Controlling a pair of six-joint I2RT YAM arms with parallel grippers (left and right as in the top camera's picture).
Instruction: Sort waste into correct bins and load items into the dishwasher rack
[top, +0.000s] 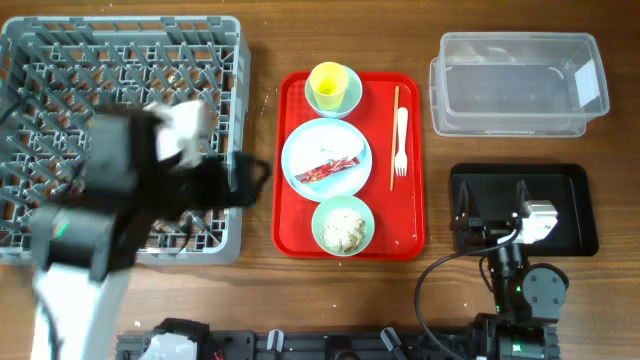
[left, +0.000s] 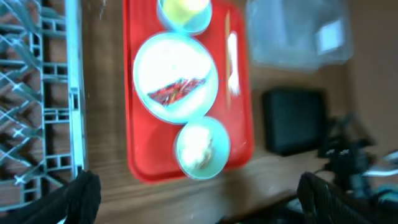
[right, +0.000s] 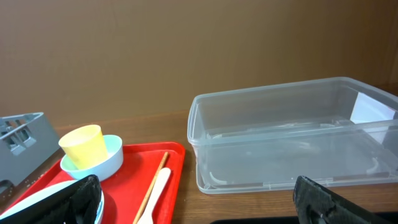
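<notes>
Both sets of jaws gape wide and grip nothing. The left jaws, on the blurred left arm (top: 120, 190), sit left of centre in the overhead view, at the right edge of the rack (top: 60, 60), which fills the upper left. In the left wrist view their dark fingers (left: 81, 199) stand in the two lower corners. The right jaws, on the right arm (top: 510, 255) at lower right, hang over the left part of the black tray (top: 565, 205). Their fingers (right: 84, 199) likewise frame the bottom corners of the right wrist view. A red tray (top: 410, 220) lies mid-frame on the counter (top: 260, 40). On it the plate (top: 310, 140) sits in the middle with the red wrapper (top: 328, 168) lying across it. Above the plate a bowl (top: 350, 97) holds the yellow cup (top: 327, 83). Below the plate a second bowl (top: 318, 222) holds the beige food (top: 343, 232). Right of the plate the stick (top: 395, 135) lies lengthwise, with a white fork (top: 401, 140) just beside it. The clear tub (top: 515, 85) stands at upper right, above the black tray and apart from it.
</notes>
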